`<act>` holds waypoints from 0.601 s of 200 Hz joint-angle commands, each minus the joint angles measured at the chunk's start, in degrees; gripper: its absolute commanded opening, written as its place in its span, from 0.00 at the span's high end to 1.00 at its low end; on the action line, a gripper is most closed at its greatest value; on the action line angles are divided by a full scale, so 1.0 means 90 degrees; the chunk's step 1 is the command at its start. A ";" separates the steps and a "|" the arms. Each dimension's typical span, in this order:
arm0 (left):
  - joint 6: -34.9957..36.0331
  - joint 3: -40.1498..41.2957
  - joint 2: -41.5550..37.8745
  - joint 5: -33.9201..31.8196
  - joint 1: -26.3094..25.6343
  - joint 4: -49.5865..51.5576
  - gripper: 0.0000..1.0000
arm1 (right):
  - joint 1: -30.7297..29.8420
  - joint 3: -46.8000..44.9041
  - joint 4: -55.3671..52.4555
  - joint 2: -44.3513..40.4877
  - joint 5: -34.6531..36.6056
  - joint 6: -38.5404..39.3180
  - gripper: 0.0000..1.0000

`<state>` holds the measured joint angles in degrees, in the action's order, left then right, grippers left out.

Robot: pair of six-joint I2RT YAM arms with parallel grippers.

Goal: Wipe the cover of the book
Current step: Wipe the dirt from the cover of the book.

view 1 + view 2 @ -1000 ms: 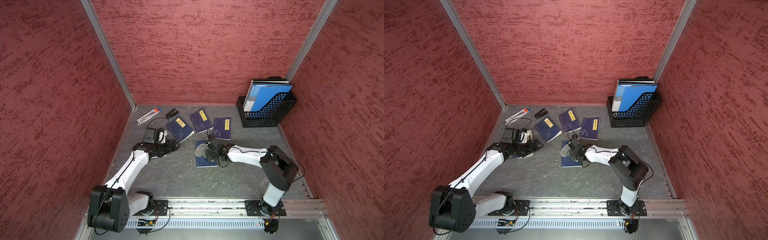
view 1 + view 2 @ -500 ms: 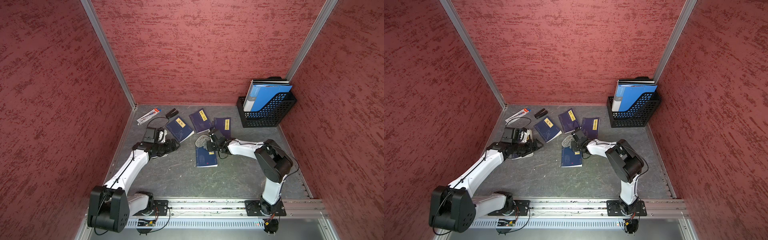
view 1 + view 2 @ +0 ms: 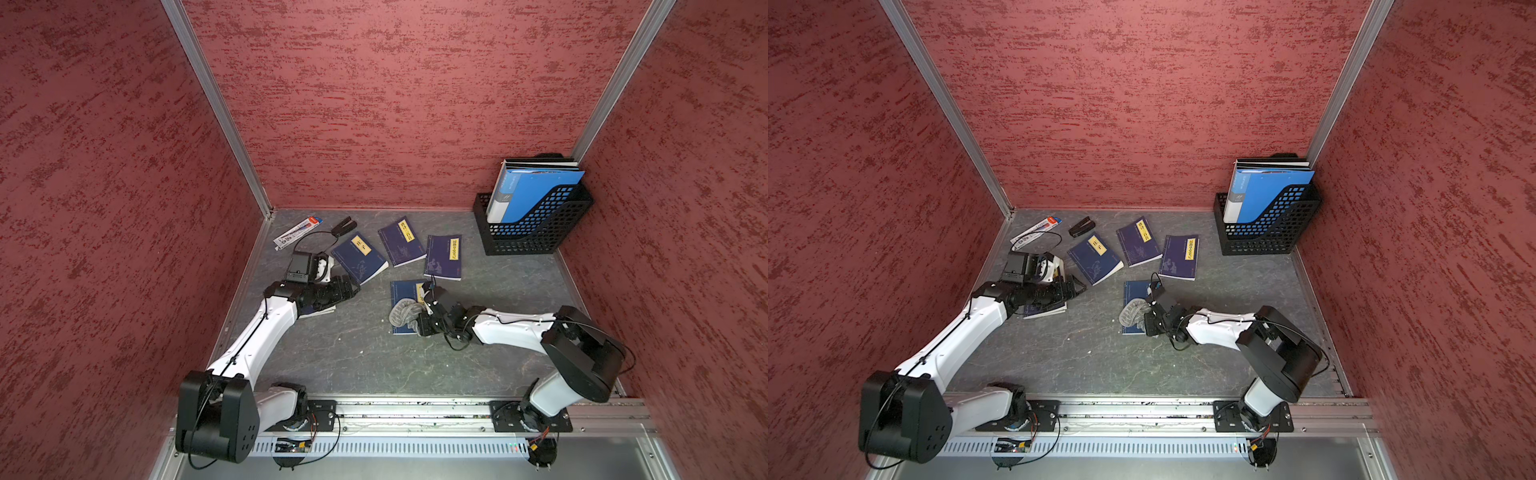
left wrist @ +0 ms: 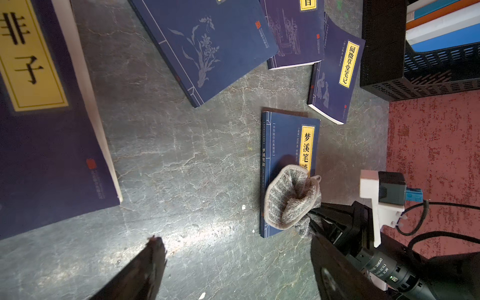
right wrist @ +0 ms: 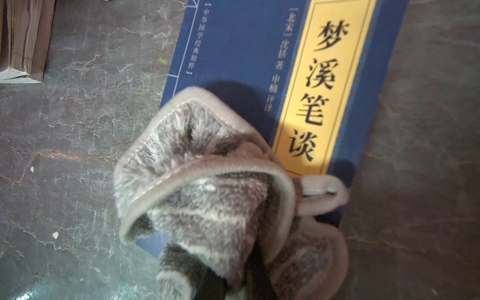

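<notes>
**Fig.** Cloth on cover, seen from above & from both wrists. We find the book [image 3: 402, 291] flat on the worktop [image 3: 332, 357] near ctr, cover up w/ its yellow title strip showing. It lies just in front of a row of three other dark-blue books [image 3: 402, 242].

The right end effector [image 3: 420, 322] is pressed together on a bunched grey cloth [image 3: 404, 313]. It pinches the cloth over the end of the cover nearest the robot's base. In the right wrist view we see the cloth resting on the cover & spilling over the spine-side edge onto the worktop, w/ the title strip mostly bare.

The left end effector [image 3: 352, 288] hangs well above the worktop w/ jaws spread wide & nothing btwn them, well to the left of the book. It is beside a fifth book [image 3: 318, 309] lying partly under its arm.

Back right corner: a black mesh file rack [image 3: 536, 237] holds blue folders [image 3: 540, 191] upright. Back left: a pen pack [image 3: 297, 233] & a small black item [image 3: 343, 227].
</notes>
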<state>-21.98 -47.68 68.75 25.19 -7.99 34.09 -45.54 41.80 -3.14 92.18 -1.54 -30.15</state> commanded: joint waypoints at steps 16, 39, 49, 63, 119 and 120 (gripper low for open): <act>0.0160 -0.0134 0.0013 -0.0072 0.0067 0.0089 0.11 | 0.0672 0.0502 -0.0474 0.1260 0.0090 0.0506 0.95; 0.0154 -0.0099 -0.0078 -0.0108 0.0084 0.0118 0.11 | 0.1068 0.1323 -0.0489 0.1874 0.0142 0.0896 0.95; 0.0154 -0.0088 -0.0120 -0.0112 0.0087 0.0122 0.11 | 0.1191 0.1612 -0.0556 0.2031 0.0171 0.0980 0.95; 0.0129 -0.0064 -0.0146 -0.0112 0.0097 0.0092 0.11 | 0.1318 0.1849 -0.0585 0.2130 0.0166 0.1085 0.95; 0.0068 -0.0043 0.0005 -0.0067 0.0106 -0.0105 0.11 | 0.1322 0.1094 -0.0496 0.1539 -0.0181 0.1014 0.94; 0.0069 -0.0044 0.0006 -0.0071 0.0106 -0.0105 0.11 | 0.1316 0.1062 -0.0493 0.1513 -0.0181 0.1005 0.94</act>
<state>-22.02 -47.68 68.58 24.75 -7.44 34.81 -33.69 58.11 -0.10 107.66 -2.39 -21.17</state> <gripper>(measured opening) 0.894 0.084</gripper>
